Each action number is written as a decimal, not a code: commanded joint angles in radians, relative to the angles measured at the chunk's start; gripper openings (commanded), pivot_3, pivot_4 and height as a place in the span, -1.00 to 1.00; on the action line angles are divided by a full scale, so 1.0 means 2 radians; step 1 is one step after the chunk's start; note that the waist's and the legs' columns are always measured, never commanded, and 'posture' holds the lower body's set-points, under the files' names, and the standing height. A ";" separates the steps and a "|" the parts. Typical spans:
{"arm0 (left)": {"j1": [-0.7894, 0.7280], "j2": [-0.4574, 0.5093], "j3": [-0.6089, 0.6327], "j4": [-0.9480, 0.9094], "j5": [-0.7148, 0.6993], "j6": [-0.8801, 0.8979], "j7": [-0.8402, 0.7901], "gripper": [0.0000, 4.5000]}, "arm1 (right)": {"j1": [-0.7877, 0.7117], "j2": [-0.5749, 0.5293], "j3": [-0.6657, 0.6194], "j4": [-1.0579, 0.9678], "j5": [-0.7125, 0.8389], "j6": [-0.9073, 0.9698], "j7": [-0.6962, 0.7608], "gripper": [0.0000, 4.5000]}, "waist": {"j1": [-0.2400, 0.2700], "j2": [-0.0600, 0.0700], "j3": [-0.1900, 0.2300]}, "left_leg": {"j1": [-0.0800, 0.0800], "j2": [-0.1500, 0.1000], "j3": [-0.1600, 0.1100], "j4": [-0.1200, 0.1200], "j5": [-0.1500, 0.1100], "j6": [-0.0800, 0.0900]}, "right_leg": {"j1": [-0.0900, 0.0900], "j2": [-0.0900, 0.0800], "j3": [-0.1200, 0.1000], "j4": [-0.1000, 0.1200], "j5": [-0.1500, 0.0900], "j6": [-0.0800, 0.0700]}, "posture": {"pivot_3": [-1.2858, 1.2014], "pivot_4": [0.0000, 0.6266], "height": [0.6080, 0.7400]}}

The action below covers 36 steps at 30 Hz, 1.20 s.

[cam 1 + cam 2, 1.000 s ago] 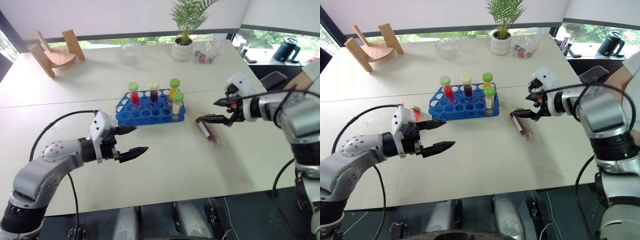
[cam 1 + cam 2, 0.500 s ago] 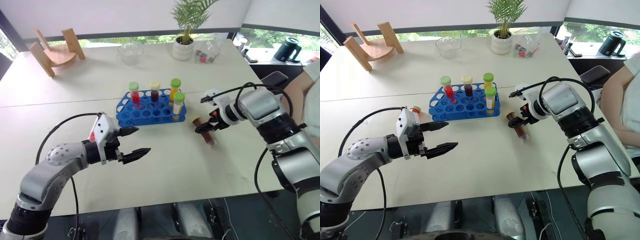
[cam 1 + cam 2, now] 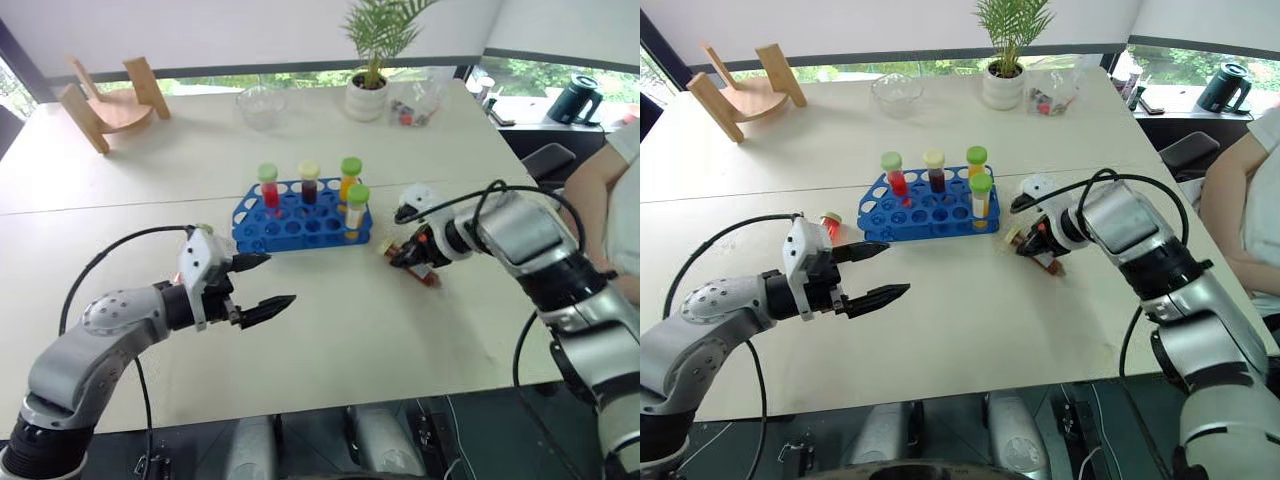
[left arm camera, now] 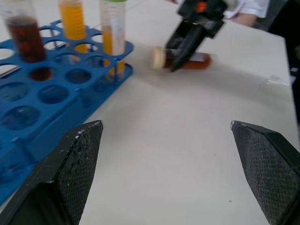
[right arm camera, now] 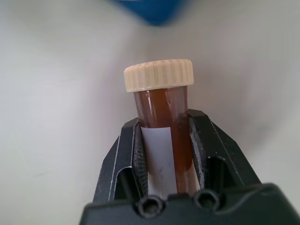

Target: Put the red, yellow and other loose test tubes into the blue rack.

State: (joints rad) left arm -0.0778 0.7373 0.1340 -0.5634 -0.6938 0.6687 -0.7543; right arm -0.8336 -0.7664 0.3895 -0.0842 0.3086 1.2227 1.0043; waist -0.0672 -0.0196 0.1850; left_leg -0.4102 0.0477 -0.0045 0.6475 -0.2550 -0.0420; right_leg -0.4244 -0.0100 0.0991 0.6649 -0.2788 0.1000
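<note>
Right pincer (image 5: 164, 140) now clamped on brown tube (image 5: 161, 122), left pincer (image 3: 258, 285) agape

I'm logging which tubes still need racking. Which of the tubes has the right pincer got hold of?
The brown tube with the cream cap, held just off the table right of the blue rack. The right pincer is shut on it; four other tubes stand upright in the rack.

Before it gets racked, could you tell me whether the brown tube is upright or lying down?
Closer to lying down: the brown tube is held tilted just off the table, right gripper shut on it.
</note>
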 commanded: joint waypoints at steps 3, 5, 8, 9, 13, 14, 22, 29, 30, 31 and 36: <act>0.011 0.026 0.059 -0.010 -0.028 0.018 -0.004 1.00 | 0.055 0.120 -0.163 -0.127 0.103 -0.076 -0.046 -0.63 | -0.003 -0.001 0.000 | 0.000 0.000 0.000 0.000 0.000 0.000 | 0.000 0.000 0.000 0.000 0.000 0.000 | 0.03 -0.52 1.00; 0.014 0.038 0.070 -0.007 -0.034 0.026 -0.009 1.00 | 0.090 0.194 -0.170 -0.123 0.074 -0.209 -0.087 -0.63 | -0.002 -0.001 -0.001 | 0.001 0.000 0.000 0.000 0.000 0.000 | 0.001 0.000 0.000 0.000 0.000 0.000 | 0.03 -0.52 1.00; 0.017 0.055 0.081 -0.005 -0.041 0.037 -0.017 1.00 | 0.118 0.284 -0.149 -0.070 0.017 -0.355 -0.156 -0.63 | 0.000 -0.002 -0.001 | 0.001 0.000 0.000 0.000 0.000 0.000 | 0.001 0.000 0.000 0.000 0.000 0.000 | 0.03 -0.52 1.00; 0.017 0.061 0.083 -0.004 -0.042 0.039 -0.020 1.00 | 0.125 0.312 -0.149 -0.056 0.011 -0.396 -0.170 -0.63 | 0.000 -0.002 -0.001 | 0.001 0.000 0.000 0.001 0.000 0.000 | 0.001 0.000 0.000 0.000 0.000 0.000 | 0.03 -0.52 1.00; 0.011 0.073 0.091 -0.001 -0.056 0.050 -0.026 1.00 | 0.139 0.384 -0.145 0.005 -0.028 -0.523 -0.229 -0.63 | -0.001 -0.002 -0.001 | 0.000 0.000 0.000 0.001 0.000 -0.001 | 0.001 -0.001 0.000 0.000 0.000 0.000 | 0.03 -0.52 1.00; 0.010 0.076 0.092 -0.001 -0.058 0.052 -0.026 1.00 | 0.143 0.392 -0.141 0.024 -0.039 -0.549 -0.236 -0.63 | -0.001 -0.002 -0.001 | 0.000 0.000 0.000 0.000 0.000 -0.001 | 0.001 -0.001 0.000 0.000 0.000 0.000 | 0.03 -0.52 1.00; 0.000 0.092 0.096 -0.001 -0.069 0.064 -0.030 1.00 | 0.152 0.420 -0.136 0.123 -0.079 -0.673 -0.281 -0.63 | -0.002 -0.002 -0.001 | 0.000 0.000 0.000 0.000 0.000 -0.001 | 0.000 0.000 0.000 0.000 0.000 0.000 | 0.03 -0.52 1.00; 0.000 0.093 0.096 -0.006 -0.074 0.069 -0.026 1.00 | 0.136 0.431 -0.141 0.185 -0.081 -0.711 -0.296 -0.63 | -0.002 -0.002 -0.001 | 0.001 0.000 0.000 0.000 0.000 -0.001 | 0.000 0.000 0.000 0.000 0.000 0.000 | 0.03 -0.52 1.00; 0.000 0.093 0.096 -0.007 -0.074 0.069 -0.025 1.00 | 0.133 0.432 -0.141 0.194 -0.082 -0.715 -0.297 -0.63 | -0.002 -0.002 -0.001 | 0.001 0.000 0.000 0.000 0.000 -0.001 | 0.000 0.000 0.000 0.000 0.000 0.000 | 0.03 -0.52 1.00; 0.001 0.092 0.096 -0.008 -0.074 0.069 -0.024 1.00 | 0.131 0.432 -0.142 0.201 -0.082 -0.720 -0.297 -0.63 | -0.002 -0.002 -0.001 | 0.001 0.000 0.000 0.000 0.000 -0.001 | 0.000 0.000 0.000 0.000 0.000 0.000 | 0.03 -0.52 1.00; 0.004 0.091 0.096 -0.012 -0.074 0.070 -0.022 1.00 | 0.121 0.433 -0.146 0.231 -0.083 -0.738 -0.305 -0.63 | -0.002 -0.002 -0.001 | 0.001 0.000 0.000 0.000 0.000 -0.001 | 0.000 0.000 0.000 0.000 0.000 0.000 | 0.03 -0.52 1.00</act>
State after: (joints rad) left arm -0.0720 0.9120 0.2921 -0.5576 -0.8271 0.8070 -0.8010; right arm -0.5672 0.0854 0.1062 0.3808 0.1410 -0.2281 0.4004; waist -0.0715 -0.0230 0.1838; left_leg -0.4089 0.0480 -0.0046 0.6468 -0.2543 -0.0439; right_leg -0.4237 -0.0107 0.0984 0.6658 -0.2784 0.0997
